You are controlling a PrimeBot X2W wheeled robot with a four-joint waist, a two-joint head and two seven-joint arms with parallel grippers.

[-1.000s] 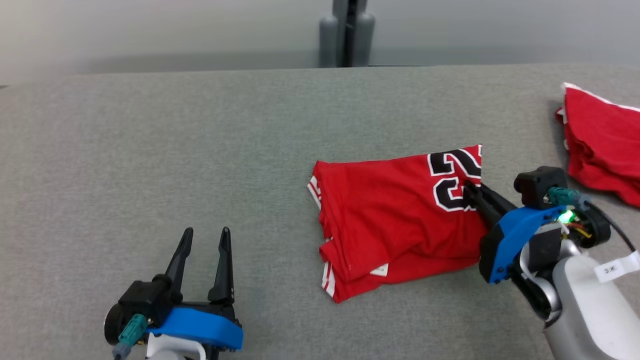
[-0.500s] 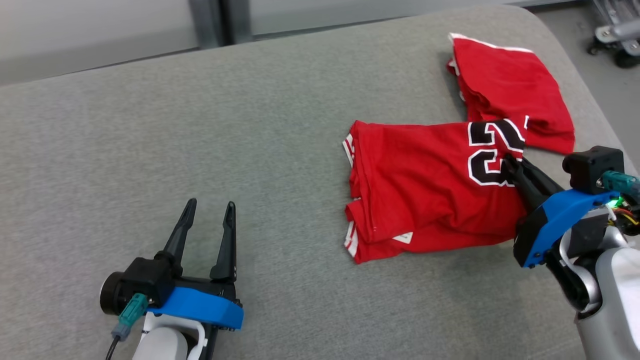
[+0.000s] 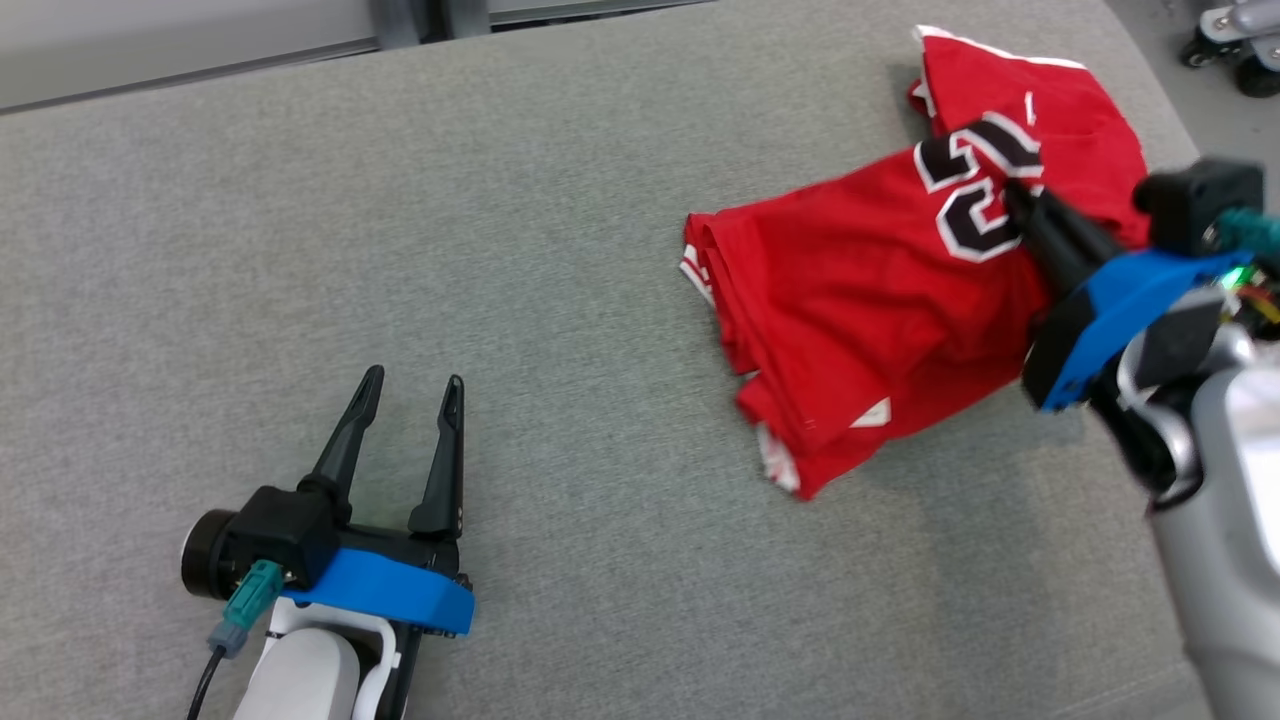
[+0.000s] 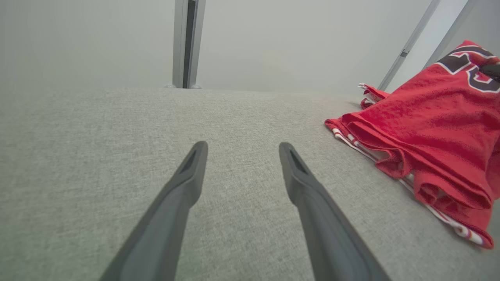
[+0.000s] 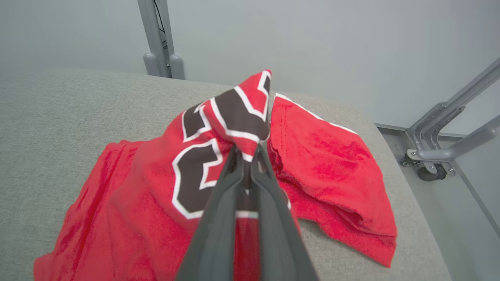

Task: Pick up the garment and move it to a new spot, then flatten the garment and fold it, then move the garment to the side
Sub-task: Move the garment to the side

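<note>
The folded red jersey (image 3: 880,300) lies on the grey padded table (image 3: 500,200). Its numbered end is raised just beside the second red garment (image 3: 1085,100), pinched in the right gripper's (image 3: 1015,195) closed jaws. Well apart from that garment, the left gripper (image 3: 412,380) hovers, jaws spread and empty.

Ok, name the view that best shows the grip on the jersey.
Right wrist view: the right gripper is shut on the jersey at its black number. Head view shows it sidelong; left wrist view, the jersey's folded edge.

Open table (image 3: 560,200) spans the left and middle. The jersey (image 3: 860,300) and another red garment (image 3: 1090,100) (overlapping) block the right end.
</note>
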